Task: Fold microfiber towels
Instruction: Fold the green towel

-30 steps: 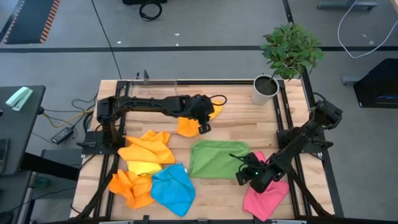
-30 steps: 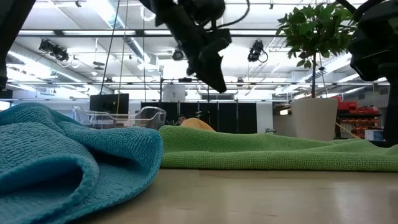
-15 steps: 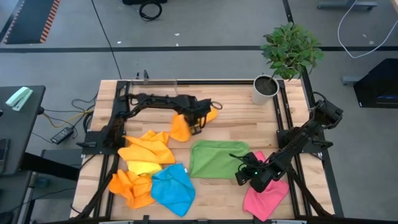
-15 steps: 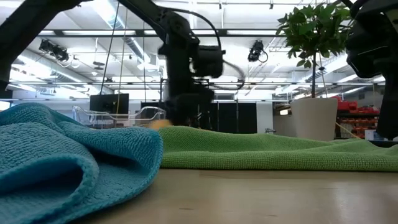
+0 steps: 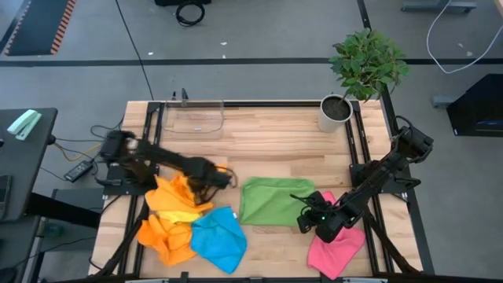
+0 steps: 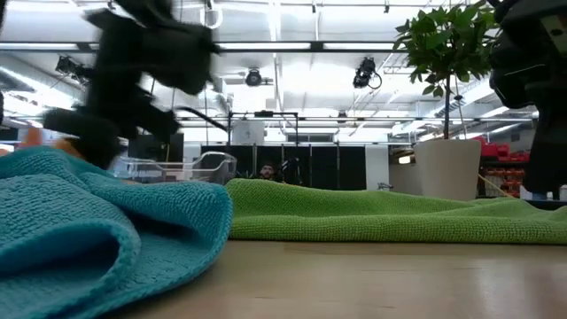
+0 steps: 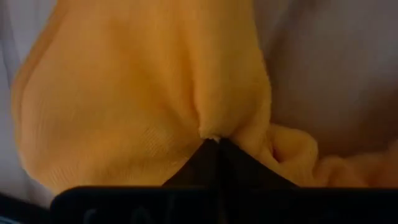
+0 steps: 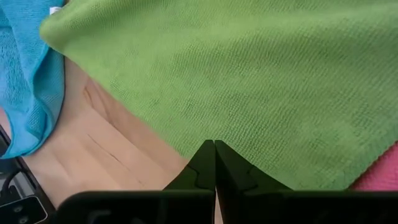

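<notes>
My left gripper [image 5: 214,179] is shut on an orange-yellow towel [image 7: 143,93] beside the heap of orange and yellow towels [image 5: 174,203] at the table's left. A blue towel [image 5: 218,240] lies crumpled at the near edge. A green towel [image 5: 271,200] lies spread flat in the middle, and a pink towel [image 5: 334,250] lies at the near right. My right gripper [image 8: 214,148] is shut over the green towel's near right edge [image 5: 302,212]. Whether it touches the cloth, I cannot tell. My left gripper pinches a gathered pucker of the orange-yellow towel [image 7: 210,132] between its two fingers. It comes from above, pointing steeply down. The cloth bulges slack past the fingertips; how many layers are in the pinch, I cannot tell.
A clear plastic tray [image 5: 196,119] stands at the far left of the table. A potted plant [image 5: 336,114] stands at the far right corner. Bare wood shows between the tray and the green towel [image 5: 275,145].
My left gripper has swung from the far middle of the table toward the near left. It has tipped to point steeply down and sunk. The orange-yellow towel has gone with it, from beside the tray to the heap of orange towels.
</notes>
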You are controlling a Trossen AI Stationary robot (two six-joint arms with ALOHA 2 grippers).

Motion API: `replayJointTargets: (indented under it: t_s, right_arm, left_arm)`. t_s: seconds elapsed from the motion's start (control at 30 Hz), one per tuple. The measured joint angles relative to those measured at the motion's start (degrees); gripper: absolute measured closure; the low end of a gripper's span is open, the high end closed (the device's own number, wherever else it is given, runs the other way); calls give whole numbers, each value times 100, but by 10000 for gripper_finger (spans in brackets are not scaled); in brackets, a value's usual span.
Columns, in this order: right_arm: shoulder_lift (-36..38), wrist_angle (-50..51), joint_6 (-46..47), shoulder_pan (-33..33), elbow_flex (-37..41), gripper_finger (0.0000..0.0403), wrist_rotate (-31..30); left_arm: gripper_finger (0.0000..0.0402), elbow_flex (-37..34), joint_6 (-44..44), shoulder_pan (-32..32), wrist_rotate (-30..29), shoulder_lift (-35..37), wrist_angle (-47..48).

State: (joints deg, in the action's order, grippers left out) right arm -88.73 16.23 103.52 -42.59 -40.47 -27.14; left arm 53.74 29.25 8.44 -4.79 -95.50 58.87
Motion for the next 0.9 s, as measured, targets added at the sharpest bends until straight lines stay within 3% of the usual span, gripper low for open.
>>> replayJointTargets:
  t_s: [0.17, 0.3, 0.47, 0.63, 0.73, 0.9]
  right_arm:
    - [0, -14, -237, 253, 0, 398, 237]
    - [0, -161, -500, 489, 0, 398, 480]
    - [0, -448, -622, 585, 0, 398, 653]
    - [0, -282, -445, 538, 0, 398, 670]
    - [0, -84, -384, 545, 0, 398, 669]
    - [-2, 218, -369, 547, 2, 398, 673]
  left_arm:
    - [394, -854, 1413, 342, -53, 1234, 108]
    - [374, -1123, 2100, 324, -229, 1918, 169]
    - [337, -926, 2265, 329, -608, 2474, 222]
    - [313, -289, 2261, 324, -1129, 2735, 376]
    - [307, 76, 2005, 331, -1349, 2768, -298]
    - [330, 125, 1016, 300, -1289, 2185, -2601]
